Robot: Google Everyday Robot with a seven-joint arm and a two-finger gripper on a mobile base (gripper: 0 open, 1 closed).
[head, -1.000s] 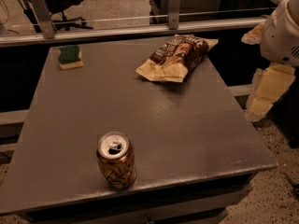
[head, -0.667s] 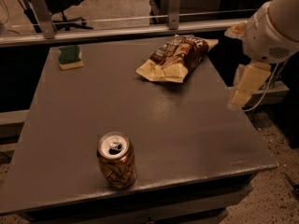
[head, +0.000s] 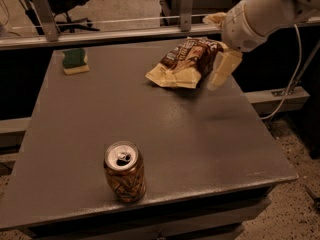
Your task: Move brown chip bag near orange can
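The brown chip bag (head: 184, 62) lies on the far right part of the grey table (head: 175, 129), with a cream end towards me. The orange can (head: 125, 172) stands upright near the table's front edge, left of centre, its silver top opened. My gripper (head: 214, 50) reaches in from the upper right on a white arm and sits at the bag's right end. It is open, with one cream finger (head: 222, 69) in front of the bag's end and the other (head: 215, 18) behind it. The bag and the can are far apart.
A green-and-yellow sponge (head: 75, 61) lies at the table's far left corner. A metal rail (head: 100, 34) runs behind the table. A cable (head: 287, 84) hangs to the right, over the speckled floor (head: 295, 204).
My arm has swung left from beyond the table's right edge to the bag's right end. The bag, can and sponge have not moved.
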